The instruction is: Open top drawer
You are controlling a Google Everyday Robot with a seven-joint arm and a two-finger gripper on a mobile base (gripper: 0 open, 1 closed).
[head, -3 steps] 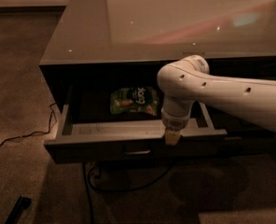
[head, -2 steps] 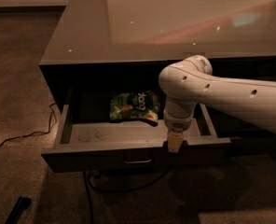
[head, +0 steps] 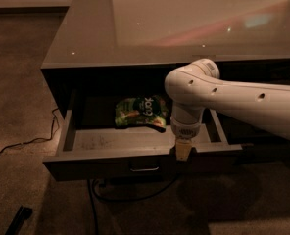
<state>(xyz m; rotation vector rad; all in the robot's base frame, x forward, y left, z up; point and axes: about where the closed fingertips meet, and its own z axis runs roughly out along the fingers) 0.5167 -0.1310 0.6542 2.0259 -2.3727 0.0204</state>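
White bent arm (head: 243,102) points its end effector (head: 183,152) down at the front of the open top drawer (head: 110,158); grip unclear.

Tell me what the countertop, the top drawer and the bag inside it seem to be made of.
Countertop: glossy, likely glass or polished laminate; it mirrors lights.
Top drawer: matte dark front, grey inside, probably laminated board; flat, no shine.
Bag: crinkled printed film, likely plastic.
The gripper, pale and plastic-looking, sits at the drawer's front edge.
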